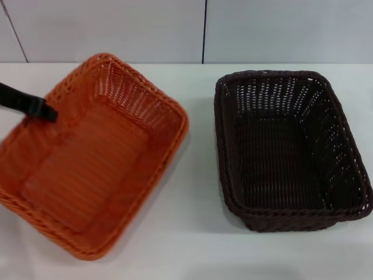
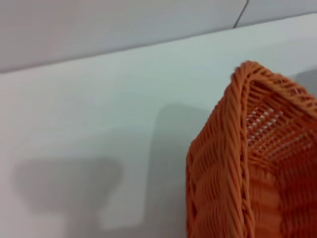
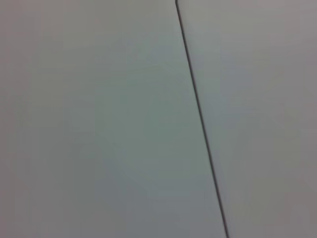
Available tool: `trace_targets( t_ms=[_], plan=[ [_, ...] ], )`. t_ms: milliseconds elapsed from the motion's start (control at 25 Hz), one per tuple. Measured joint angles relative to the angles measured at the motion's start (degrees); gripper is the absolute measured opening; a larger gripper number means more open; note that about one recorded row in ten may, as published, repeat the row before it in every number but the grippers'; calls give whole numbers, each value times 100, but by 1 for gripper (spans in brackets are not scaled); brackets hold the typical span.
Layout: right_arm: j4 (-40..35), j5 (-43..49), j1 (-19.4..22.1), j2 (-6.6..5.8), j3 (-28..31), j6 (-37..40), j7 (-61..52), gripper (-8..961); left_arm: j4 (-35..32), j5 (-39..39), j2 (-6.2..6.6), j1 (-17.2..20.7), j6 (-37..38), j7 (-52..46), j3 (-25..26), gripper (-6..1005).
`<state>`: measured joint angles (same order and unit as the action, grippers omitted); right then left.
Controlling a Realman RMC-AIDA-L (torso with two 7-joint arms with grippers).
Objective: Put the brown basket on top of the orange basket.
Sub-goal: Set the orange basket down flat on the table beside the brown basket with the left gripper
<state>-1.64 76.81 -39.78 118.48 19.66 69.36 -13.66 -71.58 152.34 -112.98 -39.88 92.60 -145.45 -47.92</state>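
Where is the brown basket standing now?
In the head view the brown basket stands on the white table on the robot's right, beside the orange basket and apart from it.

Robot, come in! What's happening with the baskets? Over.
Left gripper at orange basket rim. Right gripper out of view. Brown basket apart, untouched. Nothing between.

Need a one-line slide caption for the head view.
Left gripper at the orange basket; brown basket sits apart on the white table.
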Motion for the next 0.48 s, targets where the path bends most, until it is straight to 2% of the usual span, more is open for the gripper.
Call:
trace_targets(
  t_ms=[80, 280, 400, 480],
  plan=[
    [-12, -5, 16, -4, 47, 14, -1, 559, -1, -22, 131, -96, 180, 131, 103, 196],
    [-21, -13, 31, -8, 123, 18, -3, 560, 30, -187, 342, -320, 715, 643, 161, 174],
    [-21, -42, 31, -10, 144, 13, -5, 559, 42, -254, 360, -441, 966, 882, 160, 178],
    [-21, -55, 27, -11, 144, 7, -5, 558, 45, -257, 326, -534, 1071, 1016, 139, 181]
  ],
)
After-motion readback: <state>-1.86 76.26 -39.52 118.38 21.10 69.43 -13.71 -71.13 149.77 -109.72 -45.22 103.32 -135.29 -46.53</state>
